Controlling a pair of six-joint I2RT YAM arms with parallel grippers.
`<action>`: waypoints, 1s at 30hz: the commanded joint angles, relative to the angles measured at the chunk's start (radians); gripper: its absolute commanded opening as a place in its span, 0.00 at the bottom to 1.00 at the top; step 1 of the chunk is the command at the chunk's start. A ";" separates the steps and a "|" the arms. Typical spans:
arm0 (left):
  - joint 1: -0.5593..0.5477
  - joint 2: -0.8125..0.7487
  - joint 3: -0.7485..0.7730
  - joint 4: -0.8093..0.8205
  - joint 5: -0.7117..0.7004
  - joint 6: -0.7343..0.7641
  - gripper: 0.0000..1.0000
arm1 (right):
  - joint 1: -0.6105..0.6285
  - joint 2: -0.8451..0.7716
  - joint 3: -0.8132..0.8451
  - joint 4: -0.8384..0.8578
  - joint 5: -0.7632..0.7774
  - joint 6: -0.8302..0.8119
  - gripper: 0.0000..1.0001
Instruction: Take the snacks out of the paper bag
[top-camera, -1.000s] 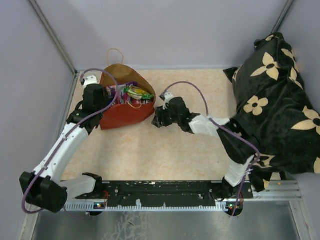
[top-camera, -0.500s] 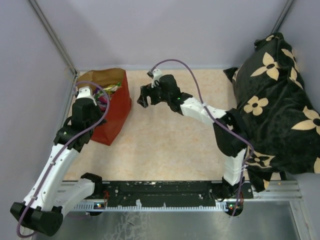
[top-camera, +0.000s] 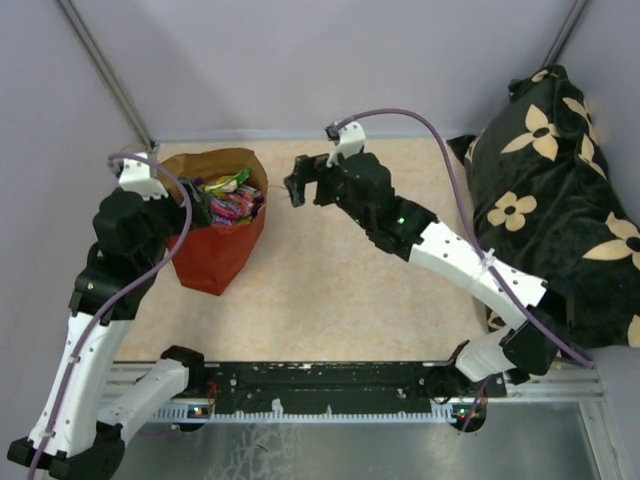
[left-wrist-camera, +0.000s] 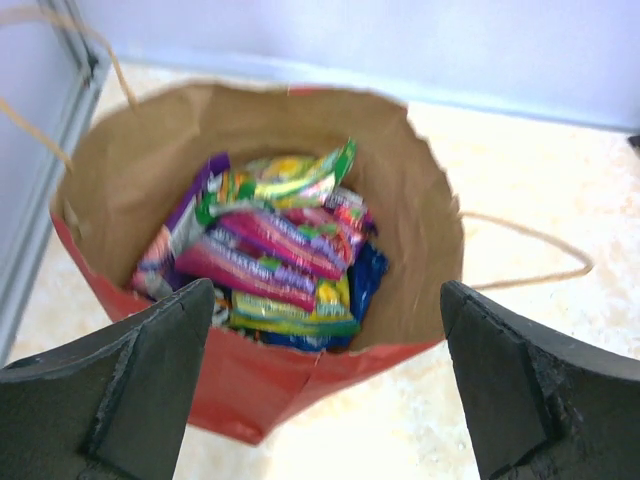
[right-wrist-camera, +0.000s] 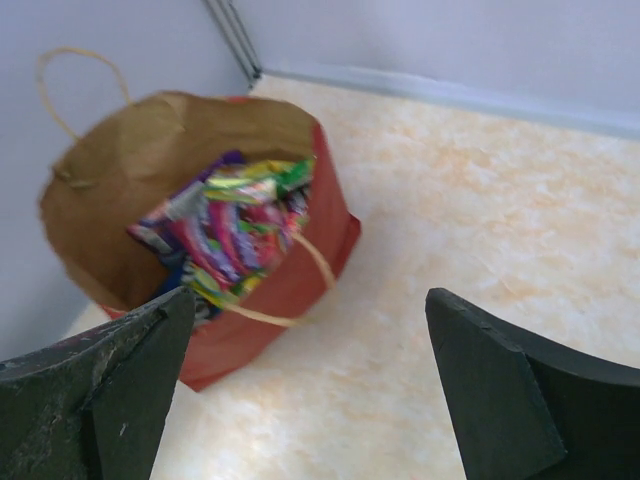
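hovering left gripper (left-wrist-camera: 322, 296) and right gripper (right-wrist-camera: 310, 296) spread empty, leaving the snacks (left-wrist-camera: 270, 262) just ahead, seemingly all inside the paper bag (left-wrist-camera: 125, 170).

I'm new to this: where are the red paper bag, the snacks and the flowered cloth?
Red paper bag (top-camera: 215, 255): top view, red outer wall.
Snacks (left-wrist-camera: 268, 268): left wrist view, pink packet atop the pile.
Black flowered cloth (top-camera: 560, 190): top view, its middle.

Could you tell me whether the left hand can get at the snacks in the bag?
Probably yes: the left hand, open, faces the open mouth of the paper bag, with the snacks uncovered.
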 joint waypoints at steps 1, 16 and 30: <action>-0.005 0.078 0.152 0.012 0.055 0.111 1.00 | 0.123 0.080 0.212 -0.156 0.280 0.010 0.99; 0.236 0.387 0.348 0.016 -0.048 0.220 1.00 | 0.212 0.346 0.448 -0.408 0.530 0.214 0.88; 0.778 0.601 0.435 -0.008 0.462 0.145 1.00 | 0.087 0.142 0.140 -0.210 0.296 0.293 0.00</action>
